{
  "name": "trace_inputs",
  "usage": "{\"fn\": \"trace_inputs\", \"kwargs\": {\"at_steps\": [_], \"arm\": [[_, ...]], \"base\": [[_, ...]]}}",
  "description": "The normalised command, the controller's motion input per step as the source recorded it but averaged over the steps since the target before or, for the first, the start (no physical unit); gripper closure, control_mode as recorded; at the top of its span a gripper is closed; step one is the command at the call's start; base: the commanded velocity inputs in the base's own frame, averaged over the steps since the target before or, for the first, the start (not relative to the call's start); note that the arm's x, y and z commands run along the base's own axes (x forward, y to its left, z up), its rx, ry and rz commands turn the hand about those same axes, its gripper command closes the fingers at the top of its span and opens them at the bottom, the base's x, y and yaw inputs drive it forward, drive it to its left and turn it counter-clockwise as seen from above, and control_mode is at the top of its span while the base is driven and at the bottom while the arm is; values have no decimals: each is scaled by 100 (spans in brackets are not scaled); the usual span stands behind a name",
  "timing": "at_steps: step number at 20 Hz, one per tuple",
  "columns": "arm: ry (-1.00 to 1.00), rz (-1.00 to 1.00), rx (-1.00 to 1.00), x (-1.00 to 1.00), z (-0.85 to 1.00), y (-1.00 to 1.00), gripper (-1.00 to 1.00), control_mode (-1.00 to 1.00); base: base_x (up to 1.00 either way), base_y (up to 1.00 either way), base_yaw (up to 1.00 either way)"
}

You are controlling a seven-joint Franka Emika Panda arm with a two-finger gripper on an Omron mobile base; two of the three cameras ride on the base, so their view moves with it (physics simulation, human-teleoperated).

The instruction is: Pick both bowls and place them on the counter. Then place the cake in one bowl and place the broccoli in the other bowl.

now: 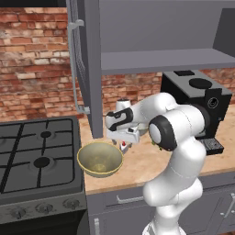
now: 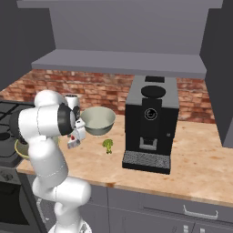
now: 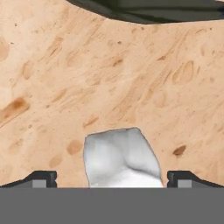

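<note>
Pincer (image 3: 112, 177) spread wide, poised over cake (image 3: 121, 158) lying between tips on counter (image 3: 65, 87). Yellow-tan bowl (image 1: 99, 159) and grey-green bowl (image 2: 97, 120) already on worktop. Broccoli (image 2: 108, 144) loose; both bowls unfilled.

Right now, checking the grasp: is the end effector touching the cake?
Apart. In the hand view the end effector stands open, its fingertips clear of the cake between them.
</note>
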Motion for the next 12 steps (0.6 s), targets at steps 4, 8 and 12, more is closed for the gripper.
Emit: {"fn": "trace_inputs", "kwargs": {"at_steps": [4,8,12], "arm": [[1,0,0,-2,-14,-6,-100,-100],[0,0,0,-15,-11,-15,-100,-100],[0,0,3,-35,-5,-23,-100,-100]], "base": [[0,0,0],[0,0,0],[0,0,0]]}}
